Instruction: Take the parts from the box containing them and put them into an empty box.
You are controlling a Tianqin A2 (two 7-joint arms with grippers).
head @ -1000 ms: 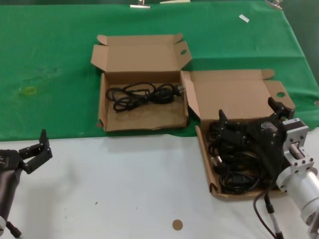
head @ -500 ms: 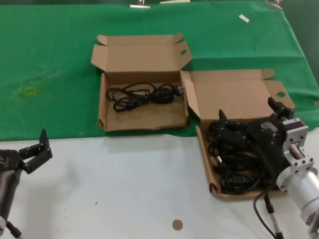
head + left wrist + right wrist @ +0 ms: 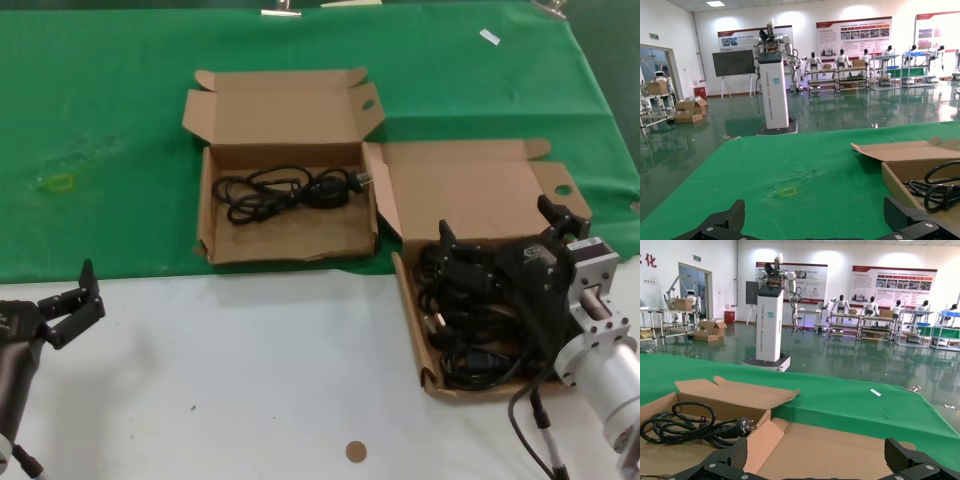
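Observation:
The box containing the parts (image 3: pixel 470 195) stands open at the right, straddling the green cloth and the white table. It holds a pile of coiled black power cords (image 3: pixel 470 360). My right gripper (image 3: pixel 500 225) hangs over this pile, open and empty; in the right wrist view (image 3: pixel 817 467) its jaws stand wide apart over the box's lid (image 3: pixel 840 450). The other box, with the ragged front wall (image 3: pixel 290 235), lies open to the left on the cloth with one coiled cord (image 3: pixel 285 190) inside, also visible in the right wrist view (image 3: pixel 685 427). My left gripper (image 3: pixel 78 305) is parked open at the table's left.
A green cloth (image 3: pixel 100 100) covers the far half and a white table (image 3: pixel 250 380) the near half. A small brown disc (image 3: pixel 355 451) lies near the front edge. The cloth has a yellow mark (image 3: pixel 60 182) at the left and a white tag (image 3: pixel 489 36) at the back.

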